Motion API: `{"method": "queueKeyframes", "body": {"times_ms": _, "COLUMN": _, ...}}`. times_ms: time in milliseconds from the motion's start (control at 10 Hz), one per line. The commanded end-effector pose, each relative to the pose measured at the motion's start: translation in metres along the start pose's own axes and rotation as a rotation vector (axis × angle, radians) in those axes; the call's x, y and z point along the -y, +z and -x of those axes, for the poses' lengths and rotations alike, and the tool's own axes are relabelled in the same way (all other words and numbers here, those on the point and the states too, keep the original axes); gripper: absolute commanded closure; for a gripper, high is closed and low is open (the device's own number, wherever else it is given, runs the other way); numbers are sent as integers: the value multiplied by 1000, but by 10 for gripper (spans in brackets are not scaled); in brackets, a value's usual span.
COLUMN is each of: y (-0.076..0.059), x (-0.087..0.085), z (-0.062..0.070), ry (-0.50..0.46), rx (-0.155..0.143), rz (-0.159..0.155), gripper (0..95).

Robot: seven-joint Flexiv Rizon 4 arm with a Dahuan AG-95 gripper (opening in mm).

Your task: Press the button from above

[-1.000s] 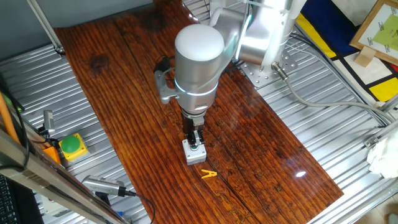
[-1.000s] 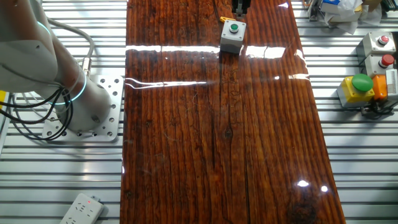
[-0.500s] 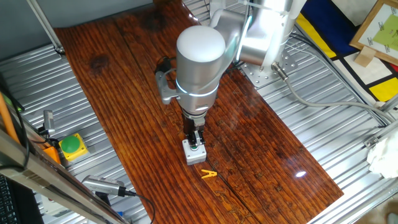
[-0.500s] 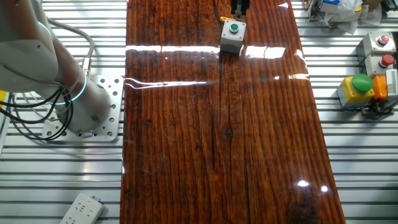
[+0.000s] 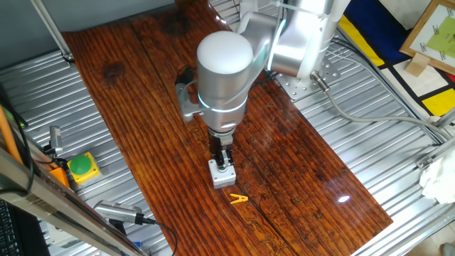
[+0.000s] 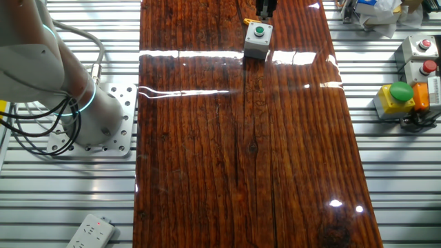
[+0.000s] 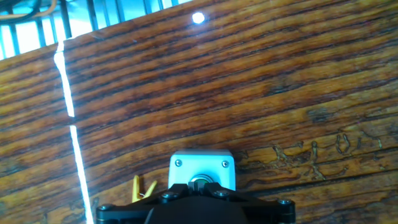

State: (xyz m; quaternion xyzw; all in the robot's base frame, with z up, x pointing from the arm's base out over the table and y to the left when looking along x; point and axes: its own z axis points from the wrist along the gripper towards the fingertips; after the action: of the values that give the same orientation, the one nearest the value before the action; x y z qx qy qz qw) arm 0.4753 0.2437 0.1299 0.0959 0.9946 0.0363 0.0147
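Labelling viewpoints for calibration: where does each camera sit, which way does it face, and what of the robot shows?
One fixed view: high, off a table corner, looking down; arm over the grey button box.
The other fixed view: overhead from the base side; robot base, box at the far end.
Hand view: on the hand, facing down; gripper body, box beneath.
Shared: box and yellow clip.

gripper (image 7: 200, 202) body covers the button's light-grey box (image 7: 202, 167), yellow clip (image 7: 140, 188) beside.
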Motion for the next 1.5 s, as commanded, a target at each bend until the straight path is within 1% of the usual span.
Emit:
{"method": "queueKeyframes", "body": {"times_ms": 100, "y": 0, "x": 1, "z": 0, "ry": -1, "rx": -3, "rz": -7, "gripper": 950}}
{"method": "queueKeyframes", "body": {"times_ms": 400, "y": 4, "x": 1, "z": -1, "ry": 3, "rx": -2, "rz": -14, "gripper": 950}}
{"method": "queueKeyframes", "body": {"times_ms": 700, "y": 5, "x": 1, "z": -1, "ry": 4, "rx": -1, "rz": -17, "gripper": 950}}
{"method": "queueKeyframes", "body": {"times_ms": 1100, "y": 6, "x": 1, "z": -2, "ry": 7, "rx": 2, "rz": -16, "gripper": 950}}
{"method": "queueKeyframes", "body": {"times_ms": 1500, "y": 11, "x": 2, "z": -2, "ry": 6, "rx": 8, "rz": -17, "gripper": 950}}
